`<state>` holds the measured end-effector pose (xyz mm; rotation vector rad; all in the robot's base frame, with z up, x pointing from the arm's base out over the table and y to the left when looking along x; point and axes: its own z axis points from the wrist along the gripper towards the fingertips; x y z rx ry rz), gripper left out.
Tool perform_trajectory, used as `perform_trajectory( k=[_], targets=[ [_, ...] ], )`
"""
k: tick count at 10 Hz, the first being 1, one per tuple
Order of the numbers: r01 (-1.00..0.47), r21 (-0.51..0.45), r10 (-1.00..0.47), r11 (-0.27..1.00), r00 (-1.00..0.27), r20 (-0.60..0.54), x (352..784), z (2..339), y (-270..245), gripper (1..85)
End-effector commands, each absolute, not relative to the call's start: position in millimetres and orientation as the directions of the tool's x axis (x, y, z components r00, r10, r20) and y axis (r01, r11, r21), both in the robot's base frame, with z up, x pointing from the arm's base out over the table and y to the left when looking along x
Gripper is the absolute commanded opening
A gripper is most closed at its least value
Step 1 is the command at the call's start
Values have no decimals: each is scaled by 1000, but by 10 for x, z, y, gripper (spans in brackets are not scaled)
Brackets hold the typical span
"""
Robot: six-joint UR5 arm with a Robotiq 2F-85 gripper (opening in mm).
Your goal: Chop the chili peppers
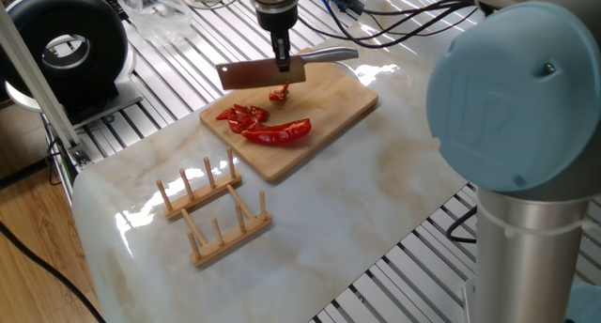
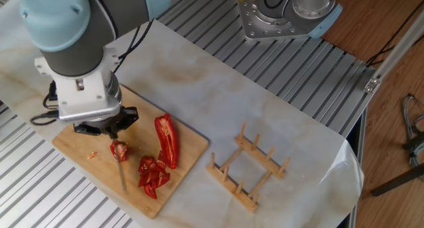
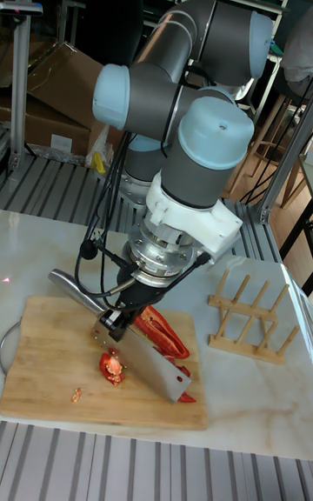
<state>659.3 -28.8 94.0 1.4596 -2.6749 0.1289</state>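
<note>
Tall fixed view: gripper (image 3: 117, 320) points down over the board (image 3: 43, 362), fingers pinched on the blade of a knife (image 3: 149, 362), near the handle. Handle end sticks out to the left of the fingers; the broad blade runs down and right, tilted, its lower end near the board's front edge. The edge does not touch the wood.

One fixed view: gripper (image 1: 283, 62) grips the knife (image 1: 263, 73) by the blade, near the handle. Blade seen broadside, held above the far part of the board (image 1: 343, 105). A small red chunk (image 1: 279, 94) lies just below the blade.

The other fixed view: gripper (image 2: 111, 130) seen from above, mostly hidden under the wrist. Knife (image 2: 122, 172) appears edge-on as a thin line running toward the near edge of the board (image 2: 79, 160). The chunk (image 2: 119, 150) lies right at the blade line; contact unclear.

Chili peppers: one long curved half (image 2: 167, 140) lies whole on the board, right of the blade. A pile of cut pieces (image 2: 152, 173) sits beside its lower end, touching it. A tiny red scrap (image 2: 92, 155) lies alone to the left of the chunk.

Off the board: a wooden rack (image 2: 246, 168) with upright pegs stands on the marble table (image 2: 212, 82), well apart from the board. A black round device (image 1: 66, 46) sits at the table's far corner in one fixed view.
</note>
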Motion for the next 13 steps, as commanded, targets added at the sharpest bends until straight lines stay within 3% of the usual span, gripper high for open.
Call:
perform_trajectory(
  k=[1, 7, 13],
  targets=[
    [-858, -7, -850, 514, -510, 130, 6559, 927, -280, 13],
    [-867, -92, -859, 489, -497, 124, 6730, 1042, -384, 13],
    [-929, -39, -918, 369, -371, 143, 6696, 960, -358, 13]
  ],
)
